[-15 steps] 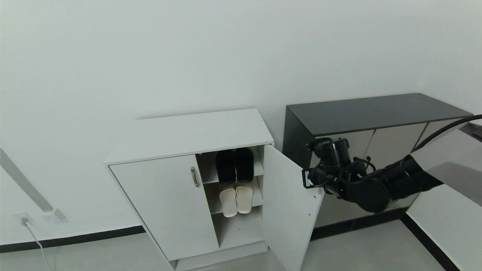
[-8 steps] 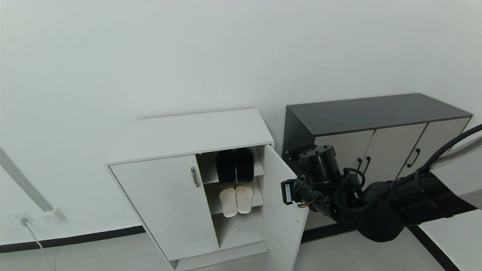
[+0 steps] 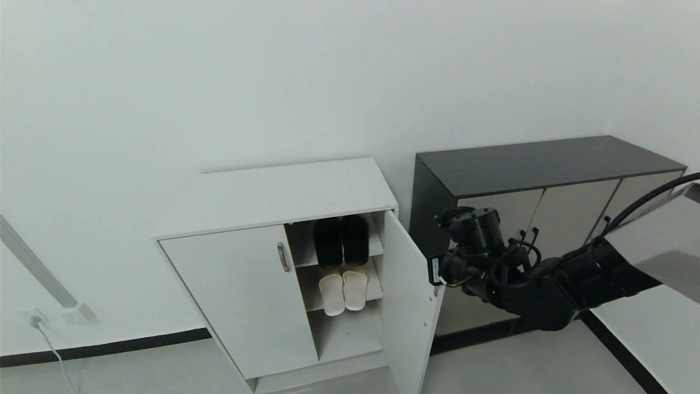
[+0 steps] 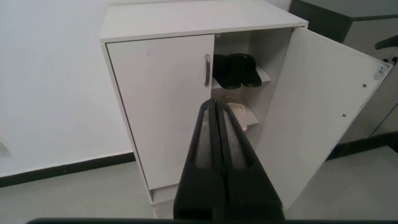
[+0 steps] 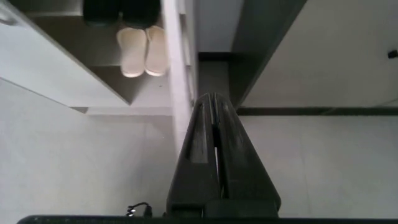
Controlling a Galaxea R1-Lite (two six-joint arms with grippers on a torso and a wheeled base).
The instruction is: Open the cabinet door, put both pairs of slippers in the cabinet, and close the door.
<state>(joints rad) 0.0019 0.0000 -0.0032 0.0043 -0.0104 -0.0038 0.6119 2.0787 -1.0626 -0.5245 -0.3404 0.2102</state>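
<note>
The white cabinet [image 3: 273, 191] has its left door shut and its right door [image 3: 407, 295] standing part open. Inside, a black pair of slippers [image 3: 342, 239] sits on the top shelf and a white pair [image 3: 343, 291] on the shelf below. My right gripper [image 3: 436, 272] is shut, its tip against the outer face of the open door near its free edge. In the right wrist view the shut right gripper [image 5: 214, 99] meets the door's edge [image 5: 177, 74], with the white slippers [image 5: 144, 51] beyond. My left gripper [image 4: 216, 102] is shut, held off in front of the cabinet [image 4: 161, 93].
A dark-topped cabinet [image 3: 541, 164] stands just right of the white one, behind my right arm. A wall outlet with a cable [image 3: 33, 318] is low at the left. A white surface [image 3: 651, 334] lies along the right edge. Grey floor spreads in front.
The right door has swung leftward, standing less open than a second ago. My right arm followed its outer face to the left, dipping and then rising.
</note>
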